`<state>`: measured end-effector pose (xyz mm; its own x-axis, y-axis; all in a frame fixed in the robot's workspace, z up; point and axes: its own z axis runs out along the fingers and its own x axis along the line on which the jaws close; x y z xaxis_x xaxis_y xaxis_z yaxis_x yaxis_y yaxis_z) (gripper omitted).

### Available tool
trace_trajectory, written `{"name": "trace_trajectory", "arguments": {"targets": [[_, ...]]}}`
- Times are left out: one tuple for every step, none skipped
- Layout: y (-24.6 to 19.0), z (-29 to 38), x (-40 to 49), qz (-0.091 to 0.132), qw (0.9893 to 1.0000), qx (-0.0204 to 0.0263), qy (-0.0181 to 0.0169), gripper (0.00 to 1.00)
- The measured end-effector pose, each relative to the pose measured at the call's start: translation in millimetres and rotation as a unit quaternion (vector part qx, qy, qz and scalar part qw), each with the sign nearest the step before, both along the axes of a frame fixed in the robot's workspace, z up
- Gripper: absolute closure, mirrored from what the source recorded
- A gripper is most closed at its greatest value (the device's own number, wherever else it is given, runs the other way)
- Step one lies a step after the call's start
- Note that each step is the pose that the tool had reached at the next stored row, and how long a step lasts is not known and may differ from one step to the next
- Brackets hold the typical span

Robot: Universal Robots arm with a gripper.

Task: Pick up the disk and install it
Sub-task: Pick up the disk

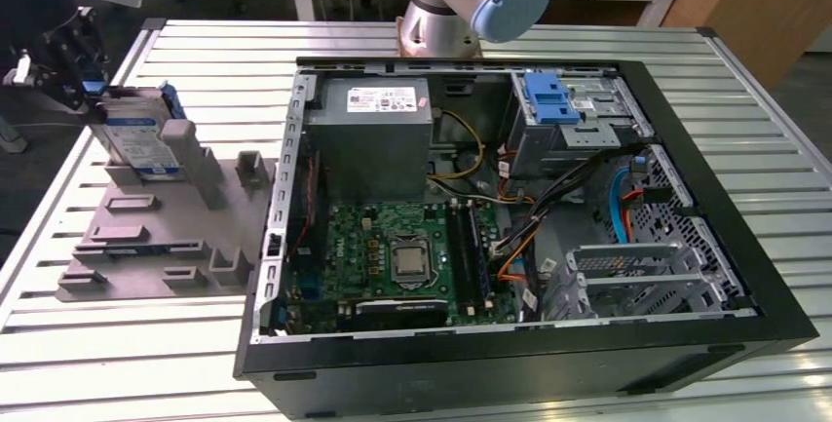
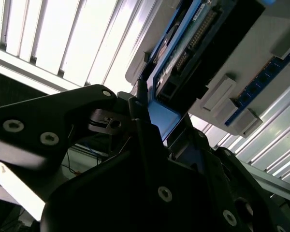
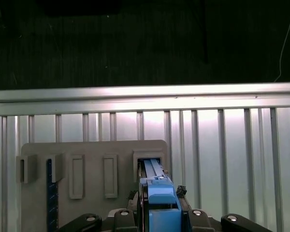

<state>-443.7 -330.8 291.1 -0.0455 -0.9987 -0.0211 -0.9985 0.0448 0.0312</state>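
My fingers (image 2: 141, 130) are pinching the blue carrier frame at the upper end of the disk (image 1: 136, 137), one on each side, as both wrist views show. In the exterior view the disk stands upright on its edge, label side facing the camera. Its lower end sits in a slot at the far end of the grey holder (image 1: 143, 247). Holder and disk lie at nine to ten o'clock from the case, just beside its wall, on the slatted metal desk (image 1: 131, 364). In the first wrist view the blue frame (image 3: 160, 208) runs down into the holder's slot (image 3: 149, 164). The second wrist view shows the disk's connector edge and circuit-board side.
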Motion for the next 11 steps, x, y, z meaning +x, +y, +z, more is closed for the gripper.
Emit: {"name": "trace_trajectory", "arguments": {"targets": [[0.0,-0.4,0.0,0.000,1.0000,0.0000,-0.0001,0.58],[0.0,-0.8,0.0,0.000,1.0000,-0.0001,-0.0004,0.58],[0.0,-1.0,0.0,0.000,1.0000,-0.0001,-0.0005,0.58],[0.0,-1.1,0.0,0.000,1.0000,-0.0001,-0.0007,0.58],[0.0,-1.3,0.0,0.000,1.0000,-0.0001,-0.0008,0.58],[0.0,-1.3,0.0,0.000,1.0000,-0.0001,-0.0008,0.58],[0.0,-1.3,0.0,0.000,1.0000,-0.0001,-0.0009,0.60],[0.0,-1.4,0.0,0.000,1.0000,-0.0001,-0.0010,0.60],[0.0,-1.4,0.0,0.000,1.0000,-0.0001,-0.0010,0.64],[0.0,-1.4,0.0,0.000,1.0000,0.0000,-0.0010,0.64],[0.0,-1.4,0.0,0.000,1.0000,0.0000,-0.0010,0.64]]}}
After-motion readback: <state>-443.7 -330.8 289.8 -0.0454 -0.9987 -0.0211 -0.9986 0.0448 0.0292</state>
